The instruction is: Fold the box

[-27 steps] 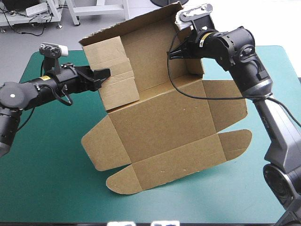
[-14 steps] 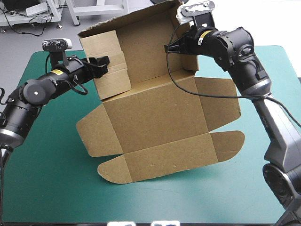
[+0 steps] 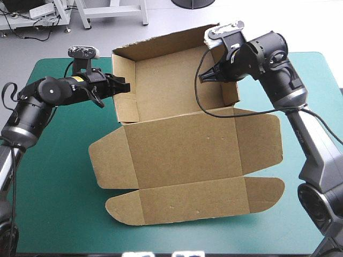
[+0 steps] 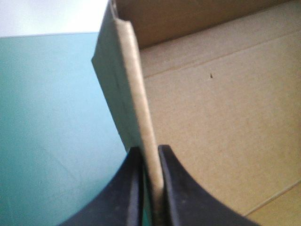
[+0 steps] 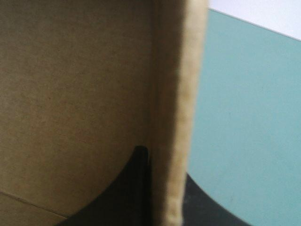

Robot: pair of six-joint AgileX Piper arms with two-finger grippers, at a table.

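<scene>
nearest the robot, the tuck strip (image 3: 193, 201) of the brown box (image 3: 185, 134) hangs from the lid above the teal-green worktop (image 3: 53, 214), with a rounded ear spread out at each end. behind it, the lid panel (image 3: 182, 155) and its two side flaps also hang unfolded. we judge that this layout leaves the lid open and clear while the tray is formed.

farther on, the tray is held above the far half of the worktop, between the two arms, with three walls raised. the left wall (image 4: 134, 94) stands upright, and the left jaws clamp its top edge. their black fingers (image 4: 134, 188) are all but closed on the board, one outside over the cover and one inside the tray. the right jaws grip the right wall (image 5: 181, 117) in the same manner, nearly closed on a thick, seemingly doubled edge, with one finger (image 5: 136, 183) pressed against the inner face. we judge that both grips hold the side walls vertical and the tray square, because creased board tends to spring outward when it is unsupported. we cannot tell whether the inner layers are fully tucked.

farthest away, the back wall (image 3: 161, 45) rises along the far side and joins the two side walls. the tray floor does not rest on the worktop.

we recommend lowering the tray to the worktop, then releasing one side at a time to confirm that the walls stand alone.
</scene>
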